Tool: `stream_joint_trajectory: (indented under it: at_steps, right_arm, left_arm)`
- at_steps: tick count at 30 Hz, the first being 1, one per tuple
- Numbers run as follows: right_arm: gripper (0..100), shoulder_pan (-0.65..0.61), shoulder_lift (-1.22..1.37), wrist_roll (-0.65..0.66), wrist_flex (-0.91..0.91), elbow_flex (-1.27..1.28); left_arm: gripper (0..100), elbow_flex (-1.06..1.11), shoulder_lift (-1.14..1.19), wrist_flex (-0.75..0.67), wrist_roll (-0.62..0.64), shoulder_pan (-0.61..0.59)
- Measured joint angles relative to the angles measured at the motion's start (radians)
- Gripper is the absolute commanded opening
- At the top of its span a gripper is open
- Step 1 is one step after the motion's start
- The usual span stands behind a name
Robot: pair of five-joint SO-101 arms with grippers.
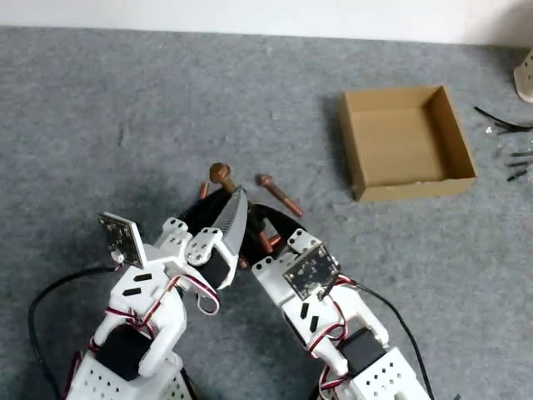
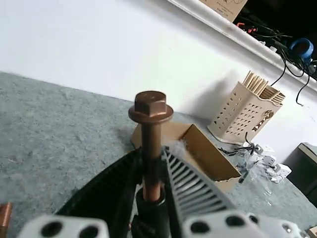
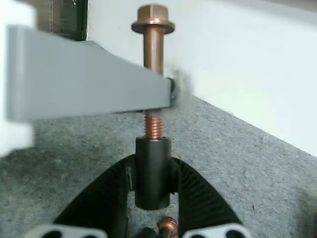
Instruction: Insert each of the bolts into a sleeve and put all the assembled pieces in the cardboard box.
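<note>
One bolt [image 3: 152, 29] clamped in my left pincer [image 2: 151, 158], thread tip at the mouth of the sleeve [image 3: 153, 148] gripped just below by the right pincer [image 3: 152, 173]; I'd hold axes aligned, press straight down slowly

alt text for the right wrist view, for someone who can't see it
An upright copper bolt, hex head on top, has its threaded end at the mouth of a black sleeve gripped by the right gripper. The left gripper clamps the shank, its grey finger crossing the view. Behind lie grey carpet and a white wall.
</note>
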Motion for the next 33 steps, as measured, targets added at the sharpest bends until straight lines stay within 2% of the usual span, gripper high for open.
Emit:
stream_joint_trajectory:
  at_steps: [8,15,17,22,24,29,33]
  right_arm:
    - [0.3,-0.005,0.002,0.002,0.002,0.0]
    - [0.3,-0.005,0.002,0.003,0.003,0.0]
    - [0.3,-0.005,0.002,0.003,0.003,0.0]
    - [0.3,0.0,0.002,0.002,0.002,0.0]
    - [0.3,0.006,0.002,0.002,0.002,0.0]
    - [0.3,0.014,0.0,0.002,0.002,0.0]
    - [0.3,0.012,0.0,0.002,0.002,0.0]
  left_arm:
    - [0,-0.003,-0.014,0.152,0.002,0.06]
    - [2,-0.005,-0.014,0.164,0.002,0.063]
    - [10,-0.005,-0.014,0.164,0.0,0.063]
    - [41,0.011,-0.014,0.195,-0.034,0.063]
    - [48,0.038,-0.014,0.216,-0.025,0.063]
    - [44,0.049,-0.003,0.242,-0.021,0.002]
    - [40,0.051,-0.002,0.244,0.037,-0.061]
